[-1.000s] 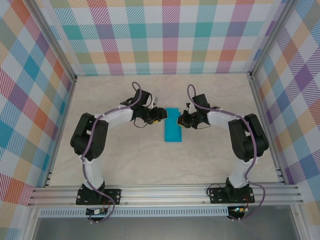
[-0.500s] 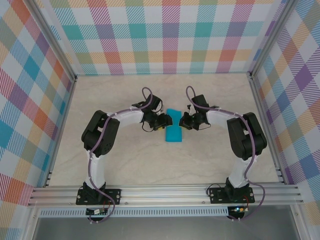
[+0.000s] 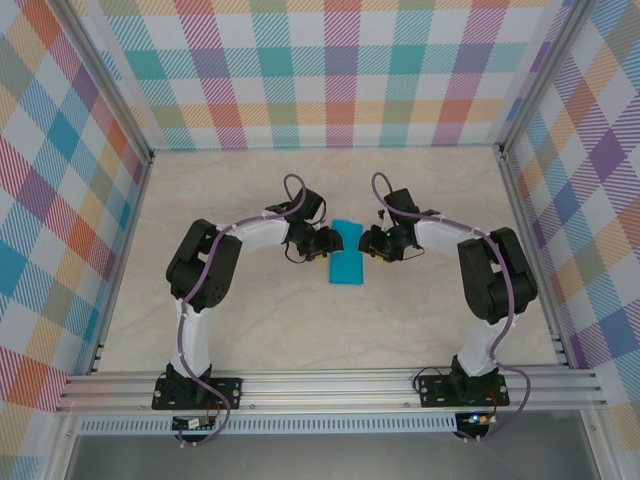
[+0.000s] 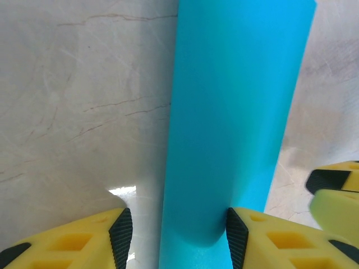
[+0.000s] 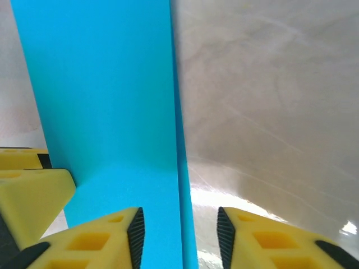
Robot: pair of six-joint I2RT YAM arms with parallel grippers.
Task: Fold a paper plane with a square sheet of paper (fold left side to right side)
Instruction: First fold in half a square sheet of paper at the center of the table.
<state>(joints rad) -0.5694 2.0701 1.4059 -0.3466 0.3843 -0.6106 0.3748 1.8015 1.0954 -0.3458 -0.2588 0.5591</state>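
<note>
**A:** How do the jaws of the left gripper (image 4: pixel 178 231) stand?

**B:** Apart, with a wide gap and nothing pinched. The square sheet of paper (image 3: pixel 347 252) lies flat on the table (image 3: pixel 250 320) as a narrow strip. One long edge of it runs straight up through that gap. One pad (image 4: pixel 236 235) sits over the strip, though I cannot tell whether it presses down. The other pad (image 4: pixel 121 235) is over bare table, clear of the paper.

**A:** And the right gripper (image 5: pixel 179 231)?

**B:** Its jaws are parted too and grip nothing. The strip's opposite long edge runs between them, with one finger (image 5: pixel 112 238) over the paper and the other (image 5: pixel 263 238) over bare table beside it.

**A:** So they face each other?

**B:** Yes. From above, one gripper is at each long side, with the paper between the two sets of jaws. In the left wrist view, a yellow finger (image 4: pixel 336 196) of the right gripper shows just past the strip's far edge.
</note>
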